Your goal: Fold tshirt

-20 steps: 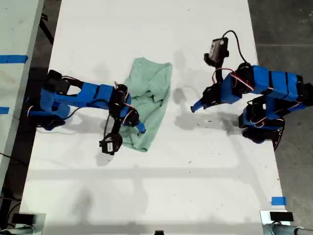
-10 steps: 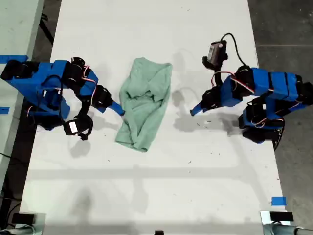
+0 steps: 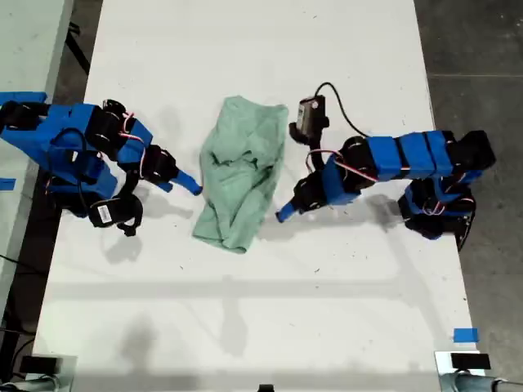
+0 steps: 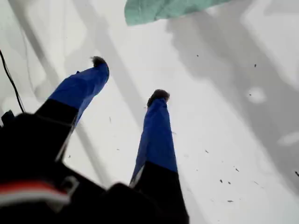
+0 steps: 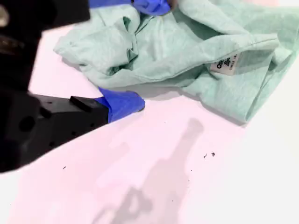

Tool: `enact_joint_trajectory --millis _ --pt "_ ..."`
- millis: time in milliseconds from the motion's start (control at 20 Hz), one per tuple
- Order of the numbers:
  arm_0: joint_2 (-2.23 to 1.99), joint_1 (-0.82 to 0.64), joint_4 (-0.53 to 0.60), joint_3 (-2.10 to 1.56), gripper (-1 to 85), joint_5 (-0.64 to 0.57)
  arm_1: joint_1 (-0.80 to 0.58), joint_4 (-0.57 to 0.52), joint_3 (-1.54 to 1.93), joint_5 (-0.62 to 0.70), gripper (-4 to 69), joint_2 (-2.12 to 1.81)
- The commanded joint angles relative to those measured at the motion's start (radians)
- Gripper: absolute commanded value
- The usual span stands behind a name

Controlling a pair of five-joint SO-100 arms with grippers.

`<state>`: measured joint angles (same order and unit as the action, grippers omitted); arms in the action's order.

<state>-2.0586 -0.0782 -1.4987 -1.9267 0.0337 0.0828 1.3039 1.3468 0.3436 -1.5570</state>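
My first gripper (image 4: 128,77) hangs over the bare table (image 3: 245,327) with its fingers spread wide and nothing between them. The tshirt (image 3: 241,175) lies a little ahead of its tips, probably so it can come in at the near hem. My second gripper (image 5: 142,53) also stands parted, one finger on the table just beside the crumpled cloth and the other over it, placed, I judge, to pinch that edge for a fold.

1. Bright, even light; the white table (image 3: 245,310) shows soft grey shadows beside each arm.
2. The second wrist view is overexposed, pinkish, slightly soft.
3. The first wrist view blurs its near dark housing.
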Motion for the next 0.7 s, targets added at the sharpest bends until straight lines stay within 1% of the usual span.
enact_joint_trajectory --millis 0,100,200,250,400,650 --pt "0.029 0.015 0.041 0.009 28.2 -0.040 0.046 -0.002 -0.314 -0.023 25.3 0.199" --pt "0.072 0.032 0.049 0.011 28.5 -0.061 0.066 0.014 -0.502 -0.032 28.8 0.360" --pt "0.092 0.049 0.061 0.005 28.5 -0.061 0.072 0.000 -0.561 -0.051 29.2 0.431" --pt "0.098 0.055 0.083 -0.009 28.9 -0.052 0.074 -0.020 -0.561 -0.055 29.8 0.449" --pt "0.130 0.058 0.202 -0.089 28.8 -0.048 0.074 -0.080 -0.568 -0.064 30.2 0.517" --pt "0.282 0.097 0.302 -0.097 28.7 -0.023 0.075 -0.140 -0.597 -0.063 29.9 0.601"
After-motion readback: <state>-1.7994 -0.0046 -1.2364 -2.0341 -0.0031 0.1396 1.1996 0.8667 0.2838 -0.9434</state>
